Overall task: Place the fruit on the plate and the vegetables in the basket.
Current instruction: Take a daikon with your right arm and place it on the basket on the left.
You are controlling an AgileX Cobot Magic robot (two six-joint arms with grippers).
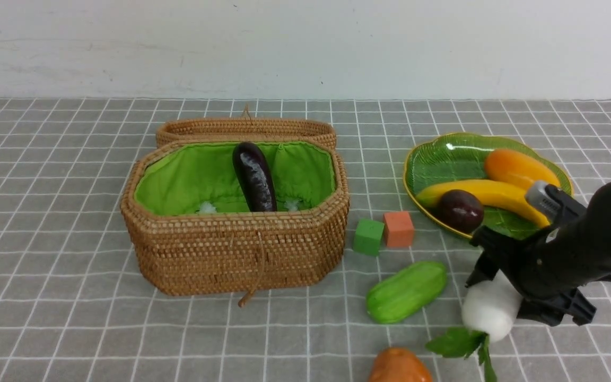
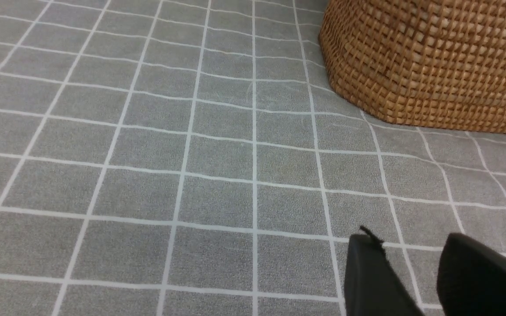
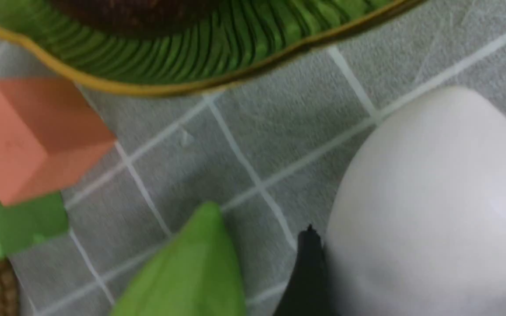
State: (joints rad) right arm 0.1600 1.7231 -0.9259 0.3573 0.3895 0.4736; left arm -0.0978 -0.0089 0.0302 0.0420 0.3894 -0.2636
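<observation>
One firm mid-belly squeeze first: close right gripper, set astride white radish at near right (pinching yet? cannot tell), then lift leftward and lower into open basket.

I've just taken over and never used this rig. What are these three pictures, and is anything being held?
It is a two-armed robot at a table. The wide picture looks forward from between the arms; the other two come from cameras on each wrist. The basket holds an eggplant. The plate holds a banana, mango and mangosteen. Outside both: gourd, radish, potato, green cube, orange cube. The right gripper straddles the radish; a firm grip cannot be told. The left gripper is open, empty, near the basket.
</observation>
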